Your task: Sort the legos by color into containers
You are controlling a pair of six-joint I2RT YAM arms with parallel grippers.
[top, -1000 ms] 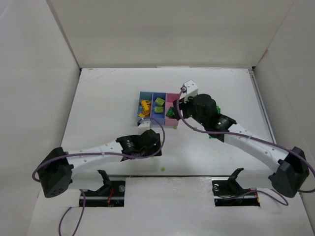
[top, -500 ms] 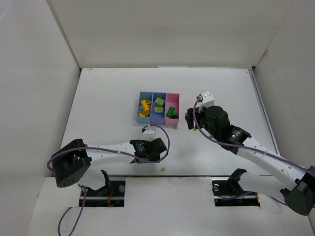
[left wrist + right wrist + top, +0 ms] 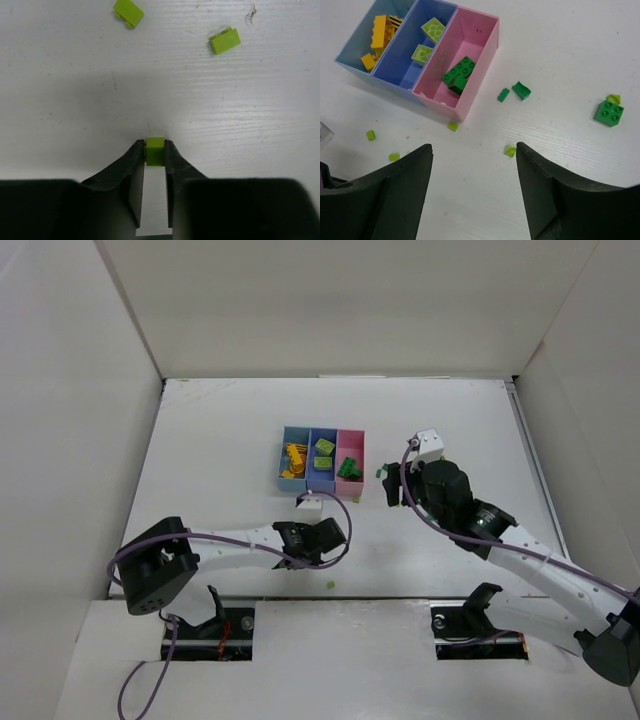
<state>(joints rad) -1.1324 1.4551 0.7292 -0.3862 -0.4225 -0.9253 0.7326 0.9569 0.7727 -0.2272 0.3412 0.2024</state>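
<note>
Left wrist view: left gripper (image 3: 155,159) clamps a lime brick (image 3: 155,149) on open table (image 3: 75,100); right gripper (image 3: 474,149) hangs spread near the tray (image 3: 485,62), pink edge closest.

Both arms look alike. The left arm (image 3: 225,542) and the right arm (image 3: 545,565) have slim white link shells joined by chunky, rounded black joint housings. A thin purple cable (image 3: 127,690) runs along each one and trails off below the base. Each wrist carries a small white boxy camera block (image 3: 428,442). The left gripper (image 3: 155,150) has 2 matte black fingers (image 3: 131,167) that taper to narrow flat tips. The right gripper (image 3: 472,150) shows 2 broader black fingers (image 3: 402,195) with smooth curved edges. At the near edge, black bracket feet (image 3: 478,602) stand by recessed slots, with red wiring (image 3: 222,645) in the left slot.
</note>
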